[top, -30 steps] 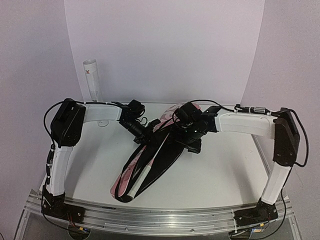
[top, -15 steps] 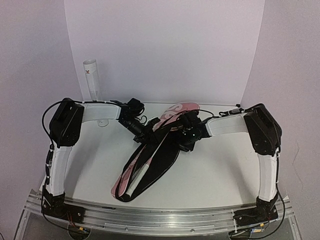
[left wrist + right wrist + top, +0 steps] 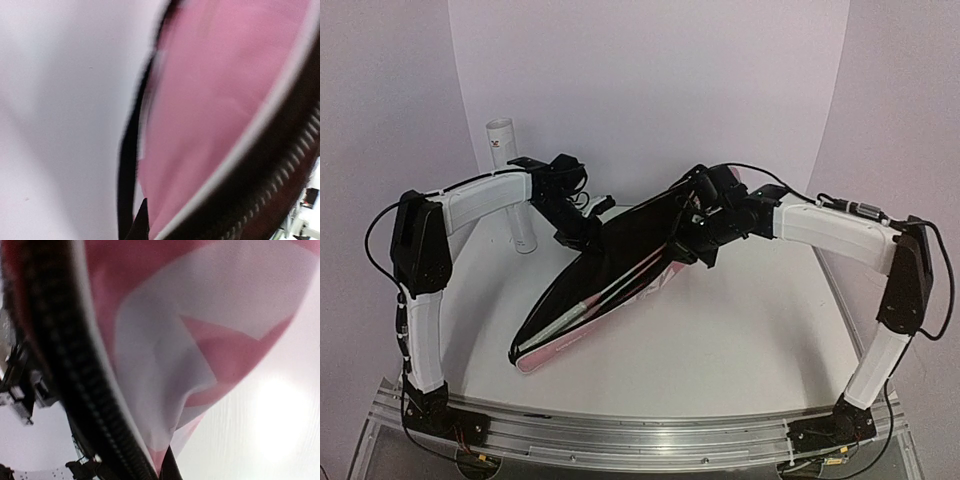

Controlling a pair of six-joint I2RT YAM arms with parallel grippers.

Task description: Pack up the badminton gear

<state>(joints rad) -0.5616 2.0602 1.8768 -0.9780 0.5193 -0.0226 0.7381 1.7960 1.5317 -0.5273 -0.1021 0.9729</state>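
Note:
The long pink bag (image 3: 560,335) lies diagonally on the table with its black mouth held open. White racket shafts (image 3: 597,297) lie inside it; their heads are hidden in the dark interior. No shuttlecocks show. My left gripper (image 3: 582,232) grips the bag's left zipper edge, and my right gripper (image 3: 696,246) grips its right edge. In the left wrist view, pink fabric (image 3: 210,90) shows in the right half of the frame and one dark fingertip (image 3: 141,222) presses on it. In the right wrist view, pink-and-white fabric (image 3: 165,340) is pinched beside a dark fingertip (image 3: 170,467), next to the black zipper (image 3: 65,350).
A tall white cardboard tube (image 3: 511,185) stands upright at the back left, just behind my left forearm. The white table (image 3: 740,340) ends at a metal rail along the near edge. A curved white backdrop closes the back.

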